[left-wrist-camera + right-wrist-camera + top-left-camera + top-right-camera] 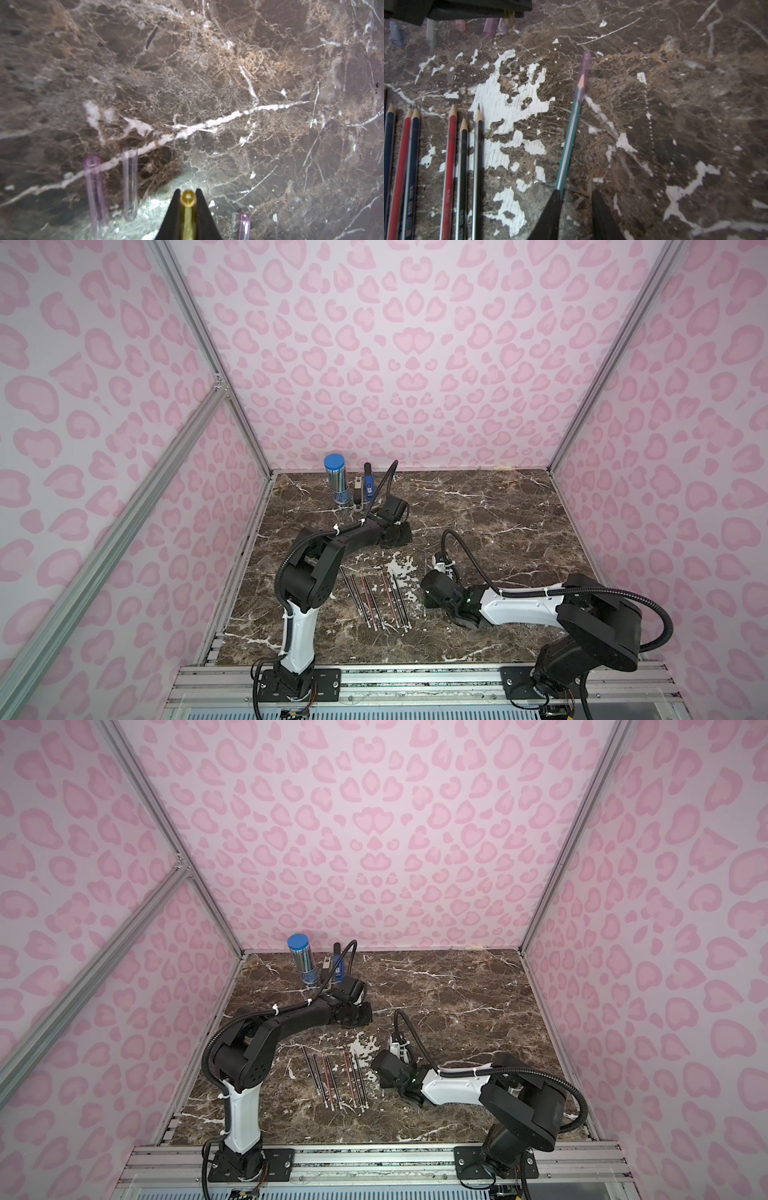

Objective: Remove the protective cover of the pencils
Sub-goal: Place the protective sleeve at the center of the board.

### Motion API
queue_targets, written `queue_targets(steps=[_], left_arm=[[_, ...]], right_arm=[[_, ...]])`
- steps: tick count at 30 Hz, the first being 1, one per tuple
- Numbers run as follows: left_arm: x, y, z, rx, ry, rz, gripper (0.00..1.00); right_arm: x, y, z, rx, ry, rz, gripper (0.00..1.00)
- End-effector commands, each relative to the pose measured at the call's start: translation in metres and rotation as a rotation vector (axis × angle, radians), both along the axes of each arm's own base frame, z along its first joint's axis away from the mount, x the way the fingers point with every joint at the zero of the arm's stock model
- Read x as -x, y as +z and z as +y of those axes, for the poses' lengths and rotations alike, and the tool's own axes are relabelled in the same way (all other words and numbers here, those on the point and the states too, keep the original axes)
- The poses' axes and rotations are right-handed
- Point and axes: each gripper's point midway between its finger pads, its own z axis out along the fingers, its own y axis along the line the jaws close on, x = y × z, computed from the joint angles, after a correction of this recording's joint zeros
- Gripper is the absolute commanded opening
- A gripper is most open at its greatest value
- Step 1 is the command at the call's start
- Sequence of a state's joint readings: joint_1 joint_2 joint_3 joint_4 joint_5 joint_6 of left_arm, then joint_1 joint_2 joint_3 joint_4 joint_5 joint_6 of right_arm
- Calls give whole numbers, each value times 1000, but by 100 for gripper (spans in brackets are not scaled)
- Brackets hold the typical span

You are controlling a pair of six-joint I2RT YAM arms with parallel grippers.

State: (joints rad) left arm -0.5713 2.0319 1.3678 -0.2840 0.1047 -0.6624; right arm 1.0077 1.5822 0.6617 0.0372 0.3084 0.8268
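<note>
Nearest to me, in the lower middle of both top views, the pencils [374, 599] lie in a row on the brown marble counter [498, 510], between the two arms. My right wrist view shows them red, blue and black, with bare points. Just beside the row I see the right end effector [576, 193], low over the counter. Its two black fingers stand a little apart and grip nothing. A green pencil [569, 135] lies alone and runs right up to one finger. A purple cap [585, 62] sits on its point. Farther back, near the middle of the top views, the left end effector [187, 192] is opening around a yellow cap [188, 218]. Two pink caps [93, 176] and a clear cap [129, 182] lie loose beside it. At the far wall, upper left of the counter, stands a tube with a blue lid [336, 485].
</note>
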Motion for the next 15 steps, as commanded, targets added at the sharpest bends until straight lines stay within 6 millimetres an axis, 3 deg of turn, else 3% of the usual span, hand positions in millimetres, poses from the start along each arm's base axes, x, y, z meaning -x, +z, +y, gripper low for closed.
queue_targets(steps=[1, 15], left_arm=[[0, 0, 1, -16, -3, -1, 15], [-1, -1, 5, -38, 6, 6, 18]], right_arm=[[-1, 0, 0, 2, 3, -5, 29], [-2, -5, 2, 14, 5, -2, 31]])
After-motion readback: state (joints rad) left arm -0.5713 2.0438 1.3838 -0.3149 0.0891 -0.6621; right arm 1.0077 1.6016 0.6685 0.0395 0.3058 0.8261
